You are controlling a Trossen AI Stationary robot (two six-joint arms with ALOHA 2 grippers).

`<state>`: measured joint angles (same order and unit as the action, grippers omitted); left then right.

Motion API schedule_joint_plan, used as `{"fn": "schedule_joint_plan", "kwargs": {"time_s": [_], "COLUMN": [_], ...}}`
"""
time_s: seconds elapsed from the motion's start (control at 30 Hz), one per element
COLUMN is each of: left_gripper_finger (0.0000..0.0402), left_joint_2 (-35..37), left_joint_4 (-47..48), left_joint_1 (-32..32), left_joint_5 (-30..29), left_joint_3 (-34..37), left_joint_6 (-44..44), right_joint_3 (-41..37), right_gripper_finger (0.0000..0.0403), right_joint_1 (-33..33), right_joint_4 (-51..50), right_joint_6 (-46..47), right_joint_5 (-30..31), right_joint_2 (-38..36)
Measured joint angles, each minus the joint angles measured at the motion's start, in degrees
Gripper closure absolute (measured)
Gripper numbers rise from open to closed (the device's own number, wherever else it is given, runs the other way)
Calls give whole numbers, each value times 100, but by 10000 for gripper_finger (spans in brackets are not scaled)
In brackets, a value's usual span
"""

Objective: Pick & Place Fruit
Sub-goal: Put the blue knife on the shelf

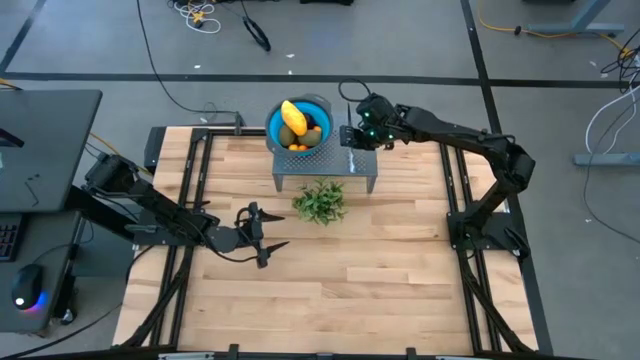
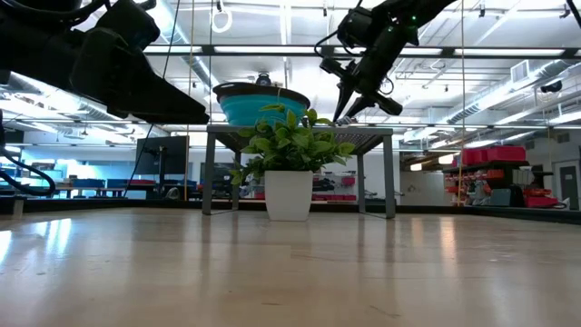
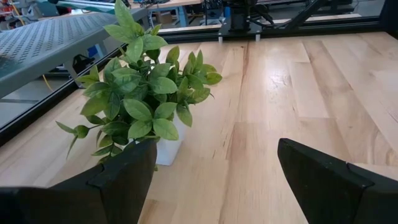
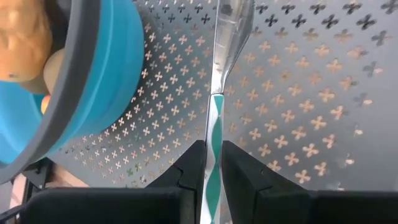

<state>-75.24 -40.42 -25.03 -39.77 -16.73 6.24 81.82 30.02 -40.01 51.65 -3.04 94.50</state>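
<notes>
— Where's the fruit (image 1: 296, 125)?
— In the blue bowl (image 1: 318, 106) on the perforated stand (image 1: 355, 163). The right hand (image 1: 352, 137) beside it pinches a knife (image 4: 217, 109).
— And the left hand (image 1: 262, 238)?
— Released, fingers spread, low over the bench (image 1: 380, 260) near the plant (image 1: 320, 201)

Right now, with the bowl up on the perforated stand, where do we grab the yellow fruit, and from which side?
Grip the yellow fruit across its narrow width near mid-length, coming straight down from above. It lies on top of the other fruit in the blue bowl, long axis slanted, upper side exposed; the bowl wall blocks side approaches. The right gripper, nearest, is shut on the knife.
</notes>
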Motion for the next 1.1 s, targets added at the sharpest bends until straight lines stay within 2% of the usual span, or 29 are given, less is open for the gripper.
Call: {"fn": "schedule_joint_plan", "kwargs": {"time_s": [1.1], "left_gripper_finger": [59], "left_joint_2": [2], "left_joint_4": [63], "left_joint_1": [1], "left_joint_5": [0], "left_joint_3": [0], "left_joint_6": [0], "right_joint_3": [0], "right_gripper_finger": [348], "right_joint_1": [2], "right_joint_4": [-85], "right_joint_6": [-310], "right_joint_5": [445], "right_joint_2": [0]}}
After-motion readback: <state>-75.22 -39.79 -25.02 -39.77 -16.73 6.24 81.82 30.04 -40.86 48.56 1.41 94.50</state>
